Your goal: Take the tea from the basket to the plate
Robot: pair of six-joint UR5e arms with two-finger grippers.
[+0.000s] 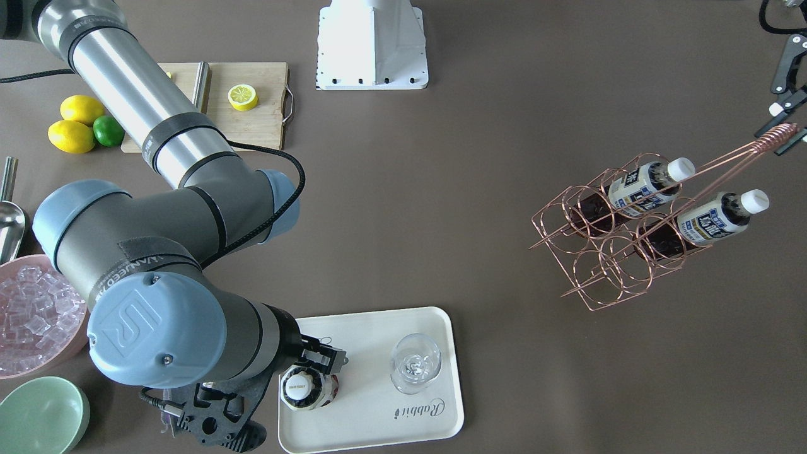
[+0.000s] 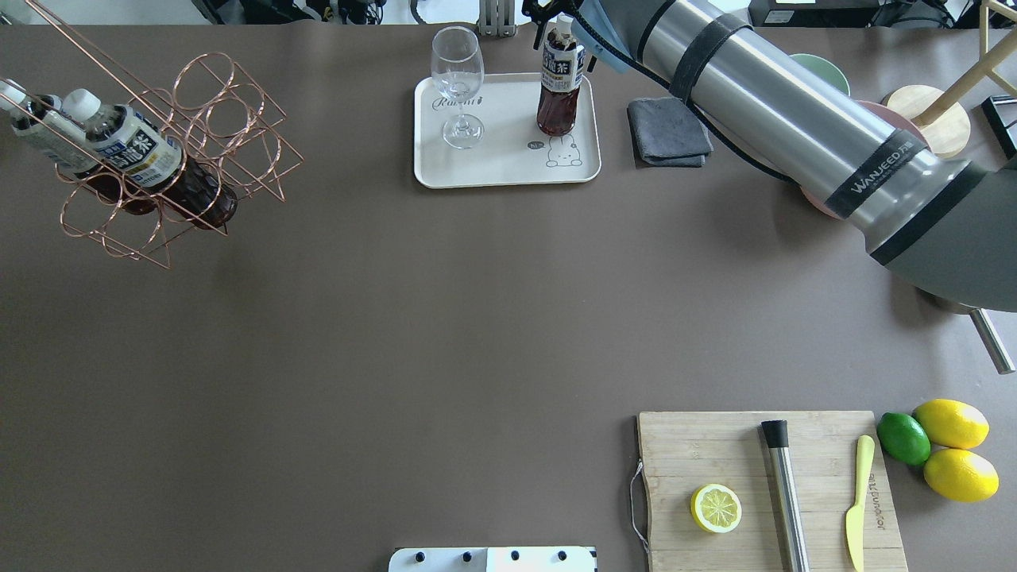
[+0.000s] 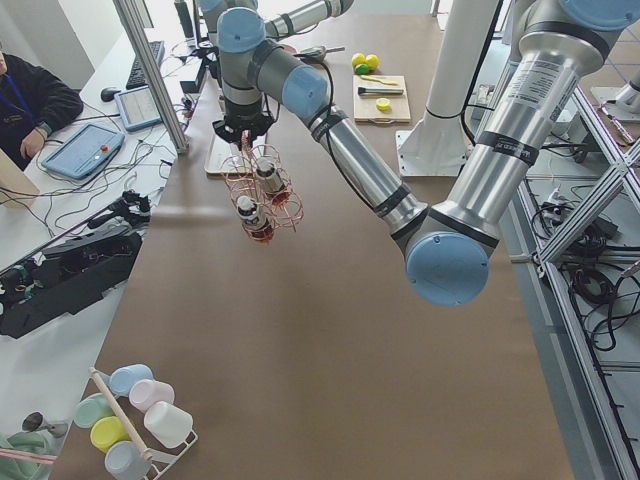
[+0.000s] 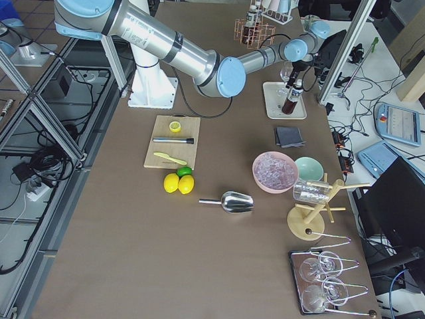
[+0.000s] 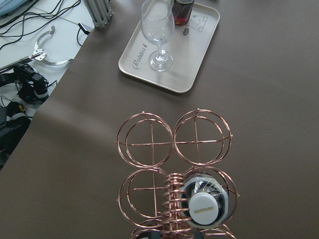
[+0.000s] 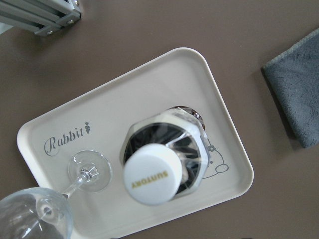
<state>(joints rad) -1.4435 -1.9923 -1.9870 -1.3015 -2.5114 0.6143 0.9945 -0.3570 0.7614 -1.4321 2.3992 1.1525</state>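
Observation:
One tea bottle [image 1: 310,388] stands upright on the cream plate [image 1: 369,331], also in the overhead view [image 2: 561,79] and under the right wrist camera [image 6: 159,167]. My right gripper [image 1: 323,364] hovers just above and beside its white cap. No finger touches the cap in the wrist view, so it looks open. My left gripper [image 1: 783,133] is shut on the twisted handle of the copper basket [image 1: 605,252] and holds it tilted off the table. Two more tea bottles [image 1: 649,183] [image 1: 719,217] sit in its ring cells.
A wine glass [image 1: 414,362] stands on the plate next to the bottle. A grey cloth [image 2: 667,131] lies right of the plate. A pink bowl of ice [image 1: 31,315], a green bowl [image 1: 38,416], lemons [image 1: 72,135] and a cutting board [image 1: 252,120] lie on my right side.

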